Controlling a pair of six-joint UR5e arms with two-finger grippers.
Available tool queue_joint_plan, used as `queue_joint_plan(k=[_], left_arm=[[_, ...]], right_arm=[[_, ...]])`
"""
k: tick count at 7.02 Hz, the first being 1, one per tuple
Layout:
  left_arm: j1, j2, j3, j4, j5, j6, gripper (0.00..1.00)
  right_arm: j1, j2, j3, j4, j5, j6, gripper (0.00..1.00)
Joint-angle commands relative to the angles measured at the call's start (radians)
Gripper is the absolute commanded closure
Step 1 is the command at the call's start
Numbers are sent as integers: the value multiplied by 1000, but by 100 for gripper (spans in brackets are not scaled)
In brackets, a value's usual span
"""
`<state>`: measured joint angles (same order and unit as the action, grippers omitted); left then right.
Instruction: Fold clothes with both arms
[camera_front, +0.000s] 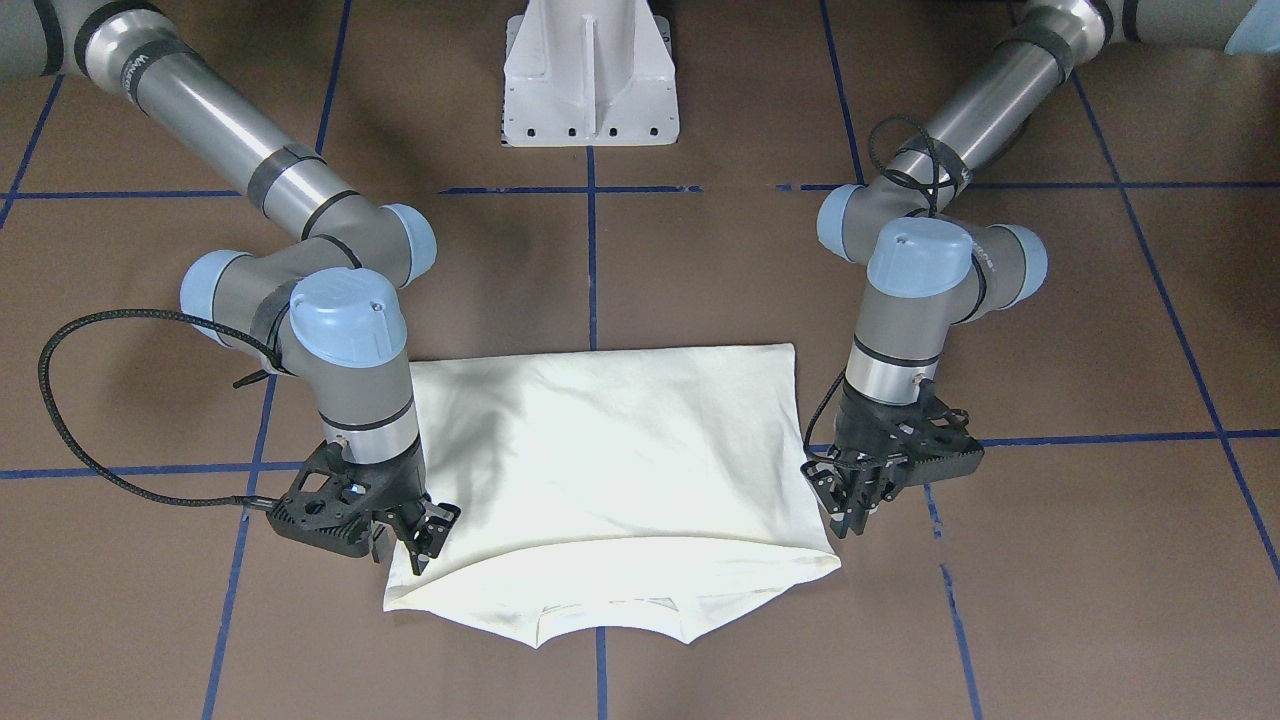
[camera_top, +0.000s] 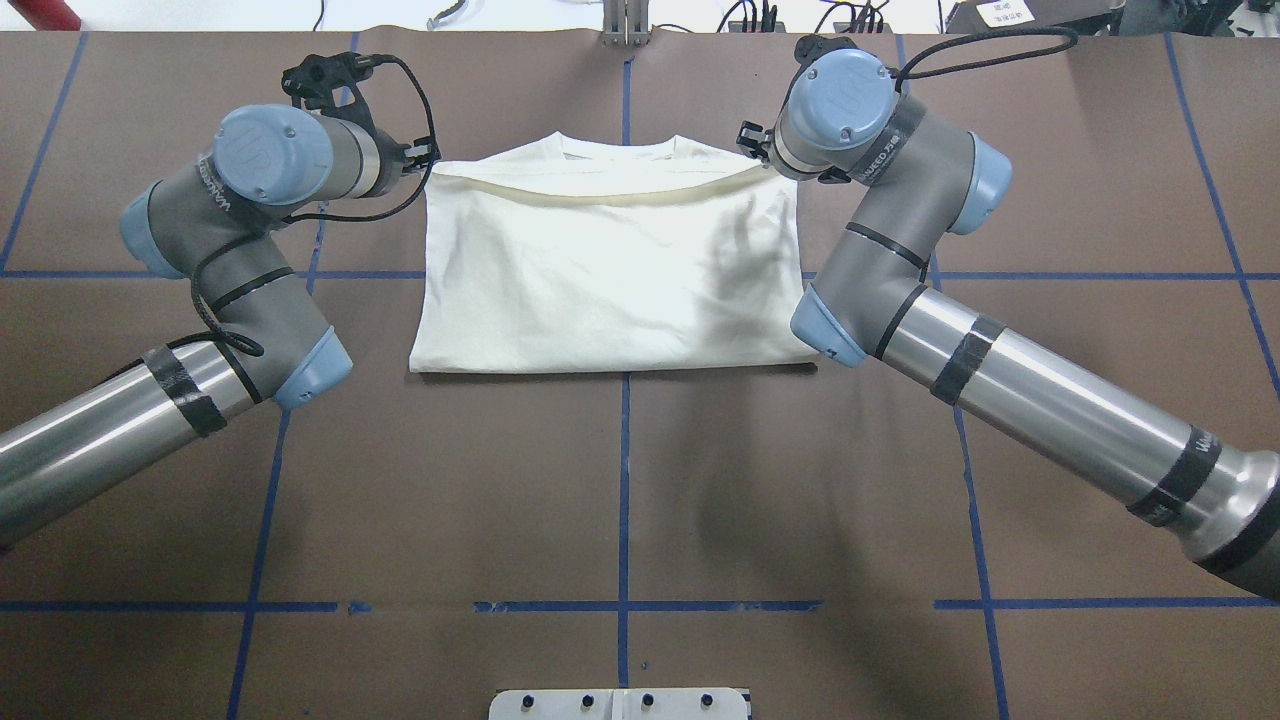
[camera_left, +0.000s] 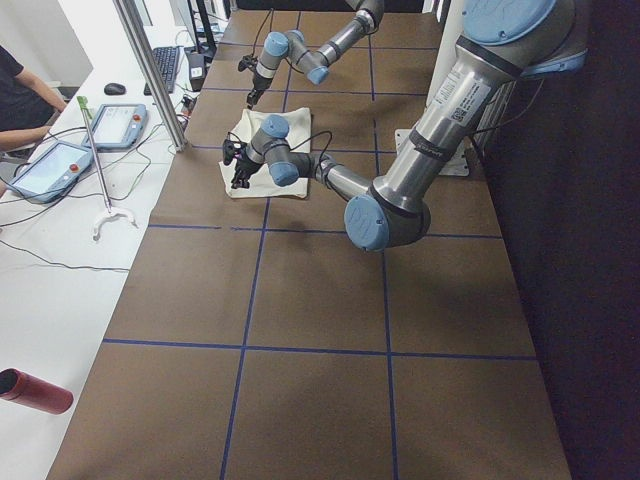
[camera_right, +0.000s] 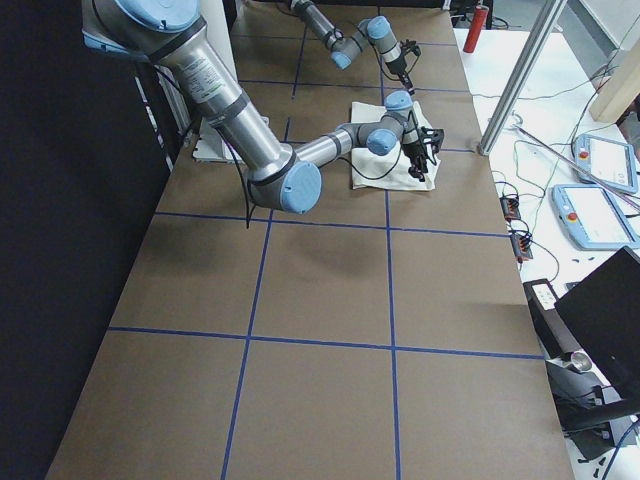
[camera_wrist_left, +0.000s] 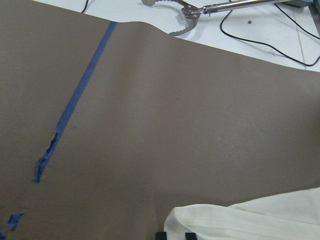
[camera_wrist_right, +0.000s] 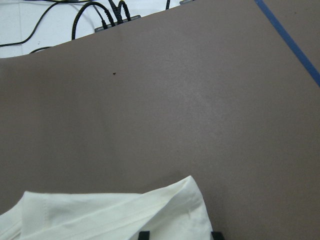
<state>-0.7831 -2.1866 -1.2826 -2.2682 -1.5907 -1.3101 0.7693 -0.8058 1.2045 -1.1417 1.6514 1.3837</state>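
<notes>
On a brown worktop (camera_top: 620, 480), the left end effector (camera_front: 852, 505) sits at the far left corner of a cream shirt (camera_top: 610, 270). Its fingertips are narrowly apart above the cloth; it grips nothing. The shirt lies folded mid-worktop, plain side up. At its far right corner, the right end effector (camera_front: 425, 535) is slightly open above the cloth.

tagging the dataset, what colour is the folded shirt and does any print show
Plain cream-white, no print showing on the shirt; clearest in the overhead exterior view.
</notes>
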Motion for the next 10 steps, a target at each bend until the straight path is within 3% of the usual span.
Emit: queue_joint_plan(k=[1, 4, 6, 10], left_arm=[[-4, 11, -6, -40, 0, -5, 68], [-4, 36, -7, -63, -2, -5, 68], [-2, 38, -6, -62, -2, -3, 68], [-2, 38, -6, -62, 0, -1, 68]], right_arm=[[-51, -137, 210, 2, 11, 39, 44], [-131, -292, 424, -3, 13, 205, 39], [-136, -360, 434, -7, 13, 221, 39], [-185, -377, 432, -7, 1, 227, 39]])
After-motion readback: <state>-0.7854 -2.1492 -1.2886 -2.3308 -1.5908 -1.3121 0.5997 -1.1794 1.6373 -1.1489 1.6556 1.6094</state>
